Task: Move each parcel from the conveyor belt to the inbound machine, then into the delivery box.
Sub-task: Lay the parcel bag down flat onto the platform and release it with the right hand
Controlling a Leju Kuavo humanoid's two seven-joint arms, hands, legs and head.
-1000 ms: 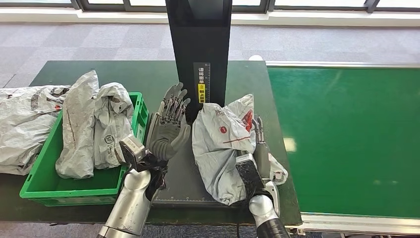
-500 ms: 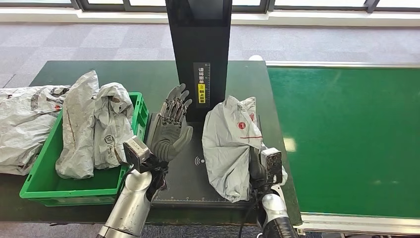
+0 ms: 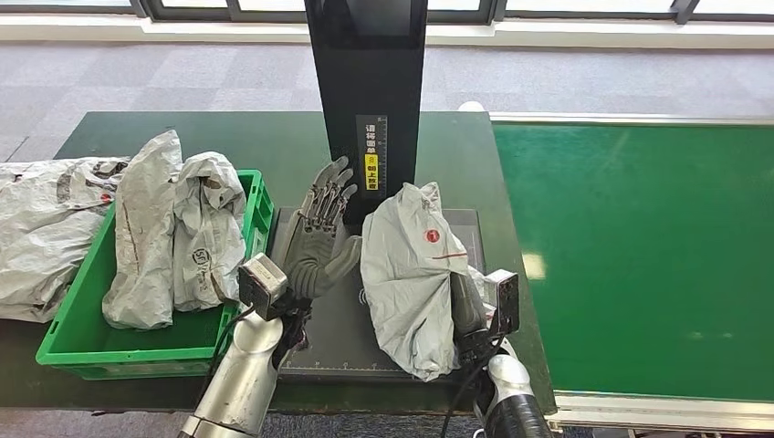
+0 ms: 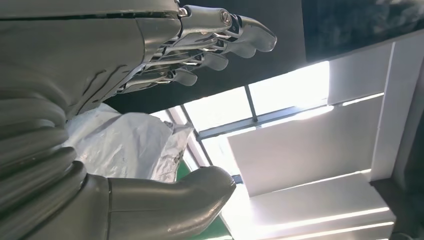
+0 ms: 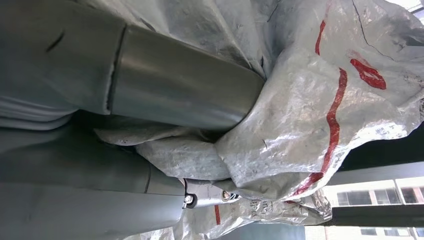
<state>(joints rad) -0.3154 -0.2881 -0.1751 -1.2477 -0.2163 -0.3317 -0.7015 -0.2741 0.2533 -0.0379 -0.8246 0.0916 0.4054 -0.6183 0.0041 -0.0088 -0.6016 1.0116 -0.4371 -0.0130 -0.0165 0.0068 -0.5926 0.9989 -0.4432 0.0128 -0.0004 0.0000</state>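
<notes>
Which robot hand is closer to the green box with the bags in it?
The left. The left hand is raised, open, just beside the green box. The right hand grips a grey parcel over the black scanner plate, farther away.

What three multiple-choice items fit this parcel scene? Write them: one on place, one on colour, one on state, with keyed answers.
1. Where is the grey parcel held?
A. Over the scanner platform
B. On the conveyor belt
C. In the crate

2. What colour is the crate?
A. Blue
B. Green
C. Red

3. How is the left hand?
A. Gripping a parcel
B. Fist closed
C. Open, fingers spread

Answers: 1 A, the parcel stands over the dark platform by the black post. 2 B, its walls are green. 3 C, it holds nothing; the right hand grips the parcel.
</notes>
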